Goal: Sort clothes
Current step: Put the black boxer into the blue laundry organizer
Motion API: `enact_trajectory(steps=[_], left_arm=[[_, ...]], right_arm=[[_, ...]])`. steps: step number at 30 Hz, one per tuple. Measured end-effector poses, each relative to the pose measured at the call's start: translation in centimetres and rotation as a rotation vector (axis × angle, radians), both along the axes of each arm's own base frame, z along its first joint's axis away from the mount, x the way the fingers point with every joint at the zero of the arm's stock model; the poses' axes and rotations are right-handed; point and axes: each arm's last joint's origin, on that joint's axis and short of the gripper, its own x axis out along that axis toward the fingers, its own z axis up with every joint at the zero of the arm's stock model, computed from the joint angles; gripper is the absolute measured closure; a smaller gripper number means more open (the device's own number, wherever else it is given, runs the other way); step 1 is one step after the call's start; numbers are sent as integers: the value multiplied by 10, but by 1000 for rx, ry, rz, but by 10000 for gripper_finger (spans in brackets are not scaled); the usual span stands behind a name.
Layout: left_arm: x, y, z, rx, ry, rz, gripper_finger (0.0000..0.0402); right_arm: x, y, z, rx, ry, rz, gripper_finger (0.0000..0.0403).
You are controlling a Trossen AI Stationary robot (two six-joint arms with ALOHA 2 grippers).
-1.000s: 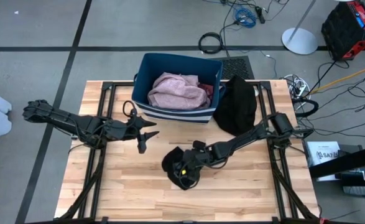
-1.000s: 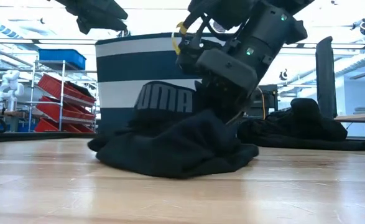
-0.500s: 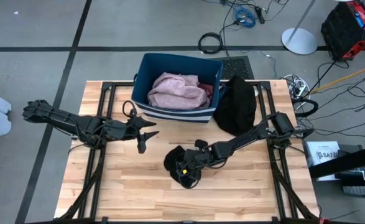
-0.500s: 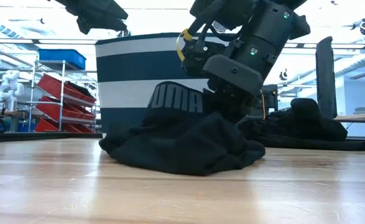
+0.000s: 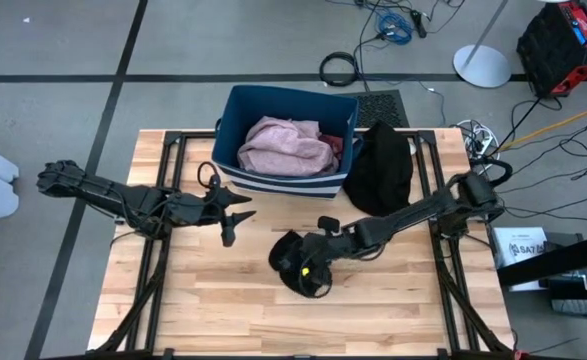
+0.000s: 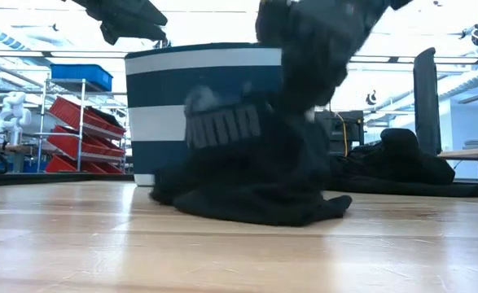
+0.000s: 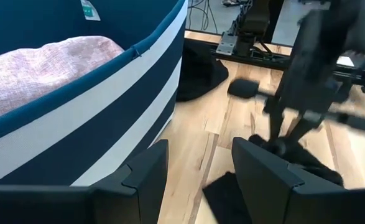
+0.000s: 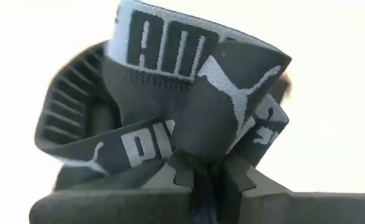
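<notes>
Left claw hovers spread and empty; right claw has just pinched the black Puma briefs.

On the bench's left half, the left claw waits before the striped bin, which holds a pale pink garment. Toward the front middle, the right claw has snapped closed on the briefs' waistband, bunching them up off the wood: grasp made, ready to carry. Another black garment lies by the back right corner.
</notes>
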Motion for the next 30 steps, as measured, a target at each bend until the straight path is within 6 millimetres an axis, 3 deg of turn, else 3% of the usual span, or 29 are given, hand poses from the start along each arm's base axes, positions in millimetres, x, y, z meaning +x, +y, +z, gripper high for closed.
enact_trajectory(steps=[10,18,24,30], left_arm=[[-1,0,-3,8,28,0,214],[-2,0,-5,-1,43,4,214],[-3,0,-27,-61,59,21,214],[-5,-5,-54,-158,9,-27,214]], right_arm=[[-26,-9,82,-17,-260,49,387],[-61,-24,147,-58,-506,70,387],[-86,-46,193,-98,-746,53,387],[-108,-84,238,-257,-926,-22,388]])
